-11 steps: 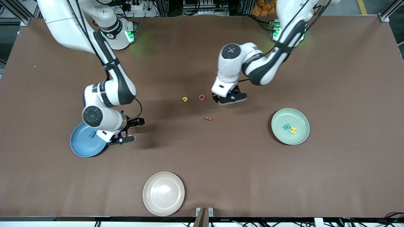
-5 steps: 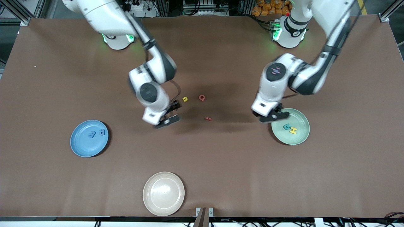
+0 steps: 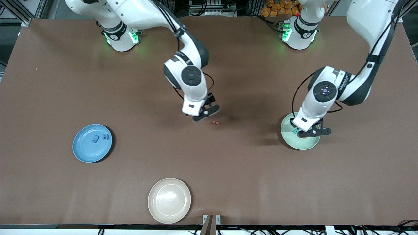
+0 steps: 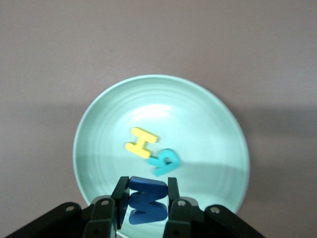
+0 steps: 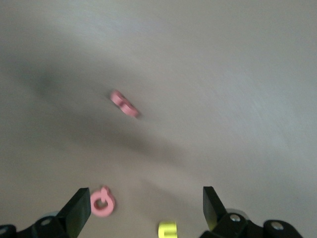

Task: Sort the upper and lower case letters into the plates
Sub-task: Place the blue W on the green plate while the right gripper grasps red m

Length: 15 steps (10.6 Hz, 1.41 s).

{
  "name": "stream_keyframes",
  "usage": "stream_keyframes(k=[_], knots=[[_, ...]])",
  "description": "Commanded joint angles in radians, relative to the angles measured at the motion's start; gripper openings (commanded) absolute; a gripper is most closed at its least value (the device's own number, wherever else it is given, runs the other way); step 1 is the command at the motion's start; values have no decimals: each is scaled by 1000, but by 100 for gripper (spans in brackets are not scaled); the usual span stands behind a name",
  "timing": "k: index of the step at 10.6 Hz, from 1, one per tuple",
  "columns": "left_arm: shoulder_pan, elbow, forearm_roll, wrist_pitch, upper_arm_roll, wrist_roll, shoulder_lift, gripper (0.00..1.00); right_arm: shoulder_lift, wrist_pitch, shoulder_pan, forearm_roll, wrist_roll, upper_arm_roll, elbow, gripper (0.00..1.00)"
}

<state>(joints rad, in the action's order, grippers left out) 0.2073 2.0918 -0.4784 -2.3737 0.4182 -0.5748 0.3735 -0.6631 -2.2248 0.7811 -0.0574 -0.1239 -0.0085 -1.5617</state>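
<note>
The table (image 3: 248, 182) is covered in plain brown. The right arm reaches from its base down toward the middle of the table, elbow bent, wrist pointing down; the right gripper (image 3: 206, 112) hangs over the bare middle with its jaws spread wide and nothing between them. The left arm arcs out from its base and folds back in at the elbow, where small lettering on the link is too fine to read; the left gripper (image 4: 146, 201) is over the mint plate (image 3: 287, 138), jaws pinching a dark blue letter (image 4: 147, 200) shaped like an M or W, held above the plate's edge.

The blue plate (image 3: 85, 150) lies toward the right arm's end of the table and carries two blue letters (image 3: 99, 138), one reading as a lower-case a. The beige plate (image 3: 156, 209) sits nearest the front camera.

In the mint plate lie a yellow H (image 4: 141, 142) and a teal letter (image 4: 165, 161), touching each other. On the table under the right gripper are a red Q (image 5: 102, 202) and a yellow letter (image 5: 168, 229), with a red letter (image 3: 215, 123) lying nearer the front camera.
</note>
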Motion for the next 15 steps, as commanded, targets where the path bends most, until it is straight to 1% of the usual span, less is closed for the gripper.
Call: stream_keyframes(k=[1, 2, 3, 4, 5, 6, 8, 9, 11, 13, 15], knots=[[-2, -22, 44, 5, -9, 39, 21, 0, -72, 13, 3, 16, 280, -10, 124, 100], [-2, -29, 44, 5, -10, 56, 28, 14, -90, 11, -5, 14, 409, -10, 149, 100], [-2, -32, 46, 5, -15, 85, 30, 38, -107, 8, -6, 14, 508, -10, 169, 100], [-2, -33, 47, 5, -16, 99, 30, 57, -131, -5, -2, 13, 556, -10, 208, 100], [-2, -39, 46, 8, -19, 101, 28, 67, -160, -12, 7, 13, 561, -10, 241, 100], [-2, -41, 46, 8, -21, 101, 28, 74, -197, -21, 13, 8, 560, -8, 273, 100], [-2, -53, 46, 14, -19, 99, 24, 96, -240, -30, 30, 7, 563, -8, 301, 100], [-3, -67, 47, 16, -21, 99, 25, 100, -248, -30, 29, 11, 572, -8, 301, 100], [-5, -68, 49, 16, -21, 99, 27, 100, -271, -39, 23, 13, 601, -10, 302, 100], [-12, -79, 90, 16, -21, 99, 28, 100, -288, -67, 27, 16, 602, -11, 302, 100], [-12, -79, 95, 16, -21, 99, 27, 100, -291, -67, 24, 16, 604, -11, 302, 100]])
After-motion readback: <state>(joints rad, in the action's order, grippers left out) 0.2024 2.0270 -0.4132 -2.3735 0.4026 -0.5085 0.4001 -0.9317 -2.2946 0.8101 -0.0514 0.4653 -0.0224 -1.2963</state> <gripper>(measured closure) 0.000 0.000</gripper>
